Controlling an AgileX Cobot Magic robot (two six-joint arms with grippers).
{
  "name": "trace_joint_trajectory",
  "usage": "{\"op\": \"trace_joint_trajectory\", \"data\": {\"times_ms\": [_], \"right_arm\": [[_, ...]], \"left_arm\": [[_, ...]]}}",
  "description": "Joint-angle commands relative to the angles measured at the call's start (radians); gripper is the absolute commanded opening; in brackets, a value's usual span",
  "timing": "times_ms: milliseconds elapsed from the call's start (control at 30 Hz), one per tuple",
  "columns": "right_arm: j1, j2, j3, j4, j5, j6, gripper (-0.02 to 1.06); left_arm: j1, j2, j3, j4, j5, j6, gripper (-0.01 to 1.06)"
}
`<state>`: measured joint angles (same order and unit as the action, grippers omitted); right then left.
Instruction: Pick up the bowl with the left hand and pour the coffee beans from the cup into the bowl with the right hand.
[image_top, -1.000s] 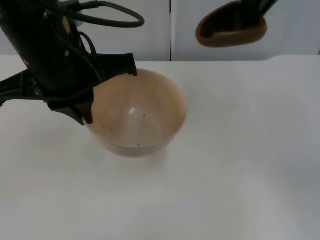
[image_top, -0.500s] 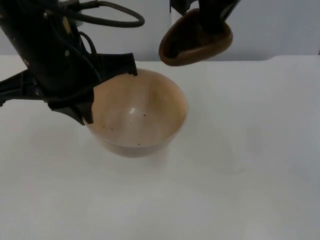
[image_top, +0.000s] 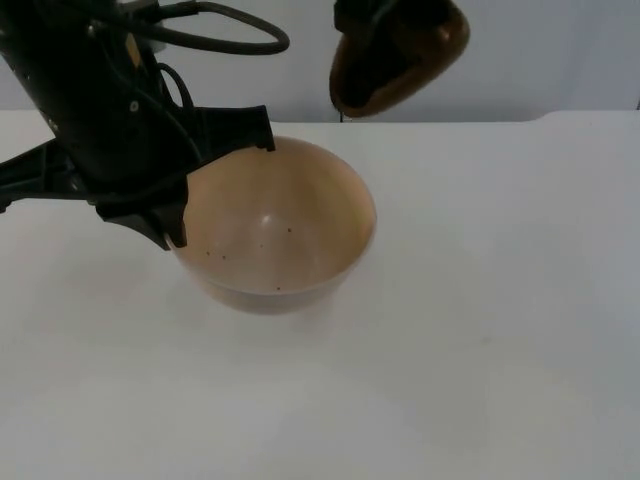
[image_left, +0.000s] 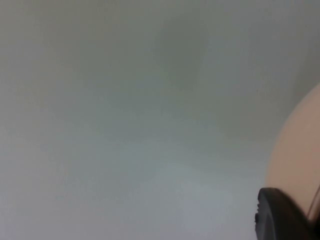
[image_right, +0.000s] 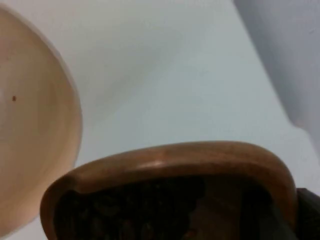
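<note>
Left gripper (image_top: 180, 195) clamps bowl (image_top: 275, 225) rim, apparently just off the table. Right gripper (image_top: 385, 15) grips tilted cup (image_top: 398, 58), beans (image_right: 135, 207) inside, behind bowl's far edge. Tipping here risks beans overshooting the rim.

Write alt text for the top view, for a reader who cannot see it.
The left gripper holds a pale bowl by its rim above the white table. The right gripper holds a tilted brown cup over the table's far edge, beyond the bowl.
</note>
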<state>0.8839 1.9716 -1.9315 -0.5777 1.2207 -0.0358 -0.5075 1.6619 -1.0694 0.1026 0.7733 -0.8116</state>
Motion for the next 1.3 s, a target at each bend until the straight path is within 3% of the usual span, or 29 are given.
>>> {"op": "trace_joint_trajectory", "data": {"times_ms": [0, 300, 1267], "right_arm": [[0.028, -0.012, -0.007, -0.084, 0.0, 0.028, 0.0], [0.1, -0.012, -0.007, -0.302, 0.0, 0.074, 0.0], [0.179, -0.012, -0.007, -0.537, -0.05, 0.094, 0.0]], "left_arm": [[-0.003, -0.007, -0.004, -0.006, -0.004, -0.008, 0.0], [-0.003, -0.007, -0.004, -0.006, -0.004, -0.008, 0.0], [-0.003, -0.007, -0.004, -0.006, -0.018, -0.008, 0.0]]}}
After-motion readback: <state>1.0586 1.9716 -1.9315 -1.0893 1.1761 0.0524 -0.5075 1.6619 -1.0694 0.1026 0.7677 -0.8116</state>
